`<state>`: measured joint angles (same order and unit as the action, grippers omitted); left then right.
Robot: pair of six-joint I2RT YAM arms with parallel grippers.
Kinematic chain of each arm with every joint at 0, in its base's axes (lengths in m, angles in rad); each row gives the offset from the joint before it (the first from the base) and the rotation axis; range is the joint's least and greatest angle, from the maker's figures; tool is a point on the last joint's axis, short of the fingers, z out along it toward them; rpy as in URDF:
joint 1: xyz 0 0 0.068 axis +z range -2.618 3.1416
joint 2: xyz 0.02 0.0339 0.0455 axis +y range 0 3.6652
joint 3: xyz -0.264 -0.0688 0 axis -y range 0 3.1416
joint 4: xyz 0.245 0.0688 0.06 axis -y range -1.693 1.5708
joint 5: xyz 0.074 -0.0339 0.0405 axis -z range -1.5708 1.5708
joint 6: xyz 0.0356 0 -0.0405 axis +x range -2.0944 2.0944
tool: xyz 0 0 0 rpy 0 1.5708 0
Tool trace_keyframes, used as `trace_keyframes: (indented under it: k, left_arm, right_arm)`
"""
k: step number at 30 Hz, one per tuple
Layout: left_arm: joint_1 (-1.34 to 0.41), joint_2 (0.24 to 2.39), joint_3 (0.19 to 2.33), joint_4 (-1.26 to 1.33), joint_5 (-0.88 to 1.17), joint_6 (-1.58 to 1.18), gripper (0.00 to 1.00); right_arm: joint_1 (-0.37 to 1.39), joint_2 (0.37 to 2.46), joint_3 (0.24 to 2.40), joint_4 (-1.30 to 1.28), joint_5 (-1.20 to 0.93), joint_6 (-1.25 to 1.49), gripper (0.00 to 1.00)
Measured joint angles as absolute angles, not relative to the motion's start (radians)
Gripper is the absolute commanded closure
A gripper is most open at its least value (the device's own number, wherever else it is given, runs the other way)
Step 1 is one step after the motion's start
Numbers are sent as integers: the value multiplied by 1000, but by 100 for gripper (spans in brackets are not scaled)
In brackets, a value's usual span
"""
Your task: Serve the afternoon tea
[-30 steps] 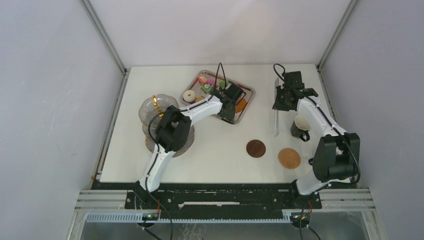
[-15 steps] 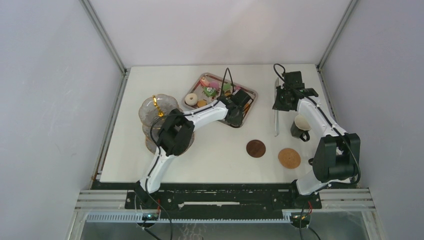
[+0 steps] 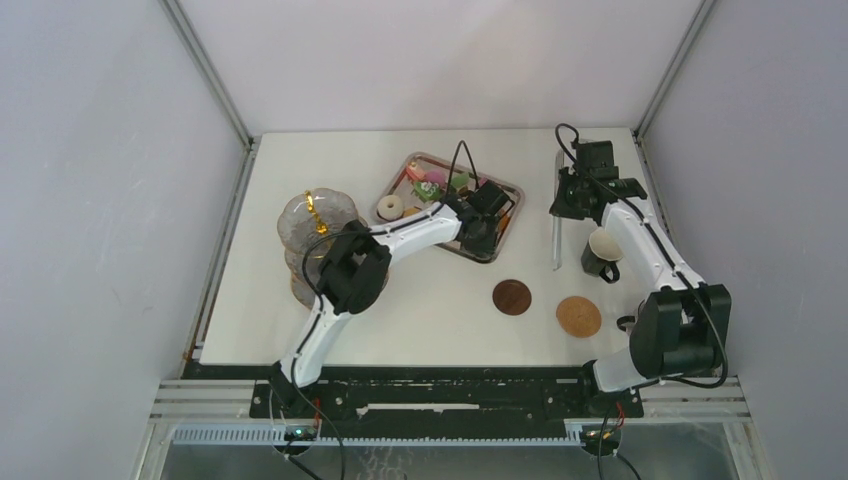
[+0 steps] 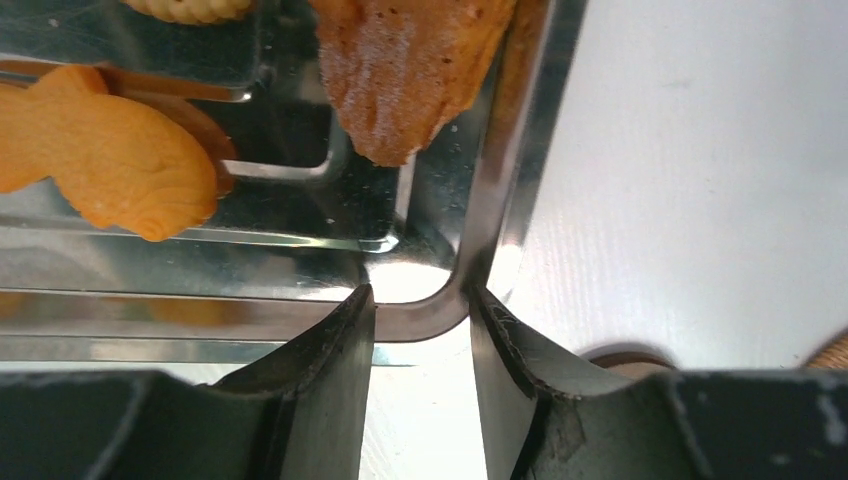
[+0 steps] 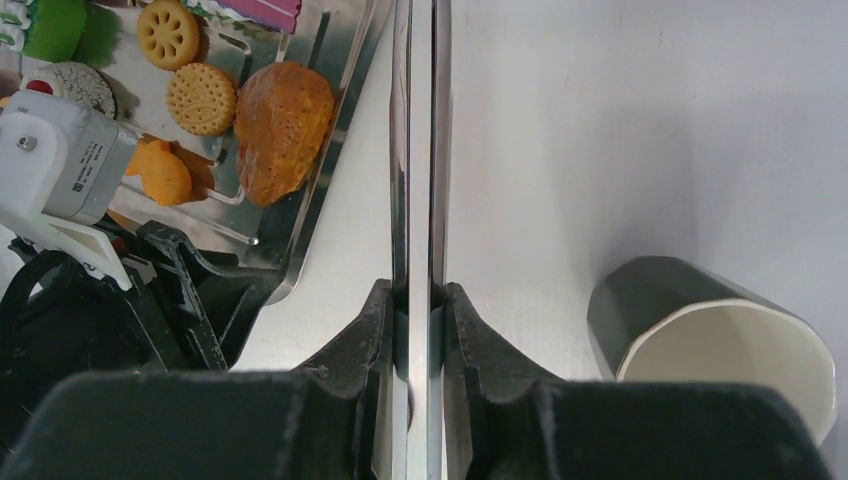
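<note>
Tea treats lie in the steel tray (image 4: 250,318) on a white table (image 3: 420,310) walled by pale grey panels (image 3: 100,200).
Small cakes (image 3: 430,180), round cookies (image 5: 200,98) and a white ring donut (image 3: 389,207) share the tray with a fish-shaped biscuit (image 4: 110,160) and a brown pastry (image 4: 400,70). The left gripper (image 4: 421,292) is part open around the tray's near corner rim. Right of the tray, the right gripper (image 5: 416,288) squeezes the long tongs (image 5: 401,150). The glass stand (image 3: 295,215) is left of the tray, a cup (image 3: 602,250) is right of it beyond the tongs, and two brown coasters (image 3: 512,297) lie in front.

Left arm (image 3: 410,229) and right arm (image 3: 640,238) stretch forward, only the right jaws clamped
</note>
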<state>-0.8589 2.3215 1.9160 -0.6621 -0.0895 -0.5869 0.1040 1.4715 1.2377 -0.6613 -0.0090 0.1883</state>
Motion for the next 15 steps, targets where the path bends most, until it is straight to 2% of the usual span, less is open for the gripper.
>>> trace_keyframes:
  k: [9, 15]
  left_arm:
    - [-866, 2278, 1927, -699, -78, -559, 38]
    - [-866, 2042, 1913, -734, -84, -492, 30]
  right_arm:
    - [114, 1441, 1238, -715, -7, 189, 100]
    - [145, 1416, 1238, -744, -4, 190, 100]
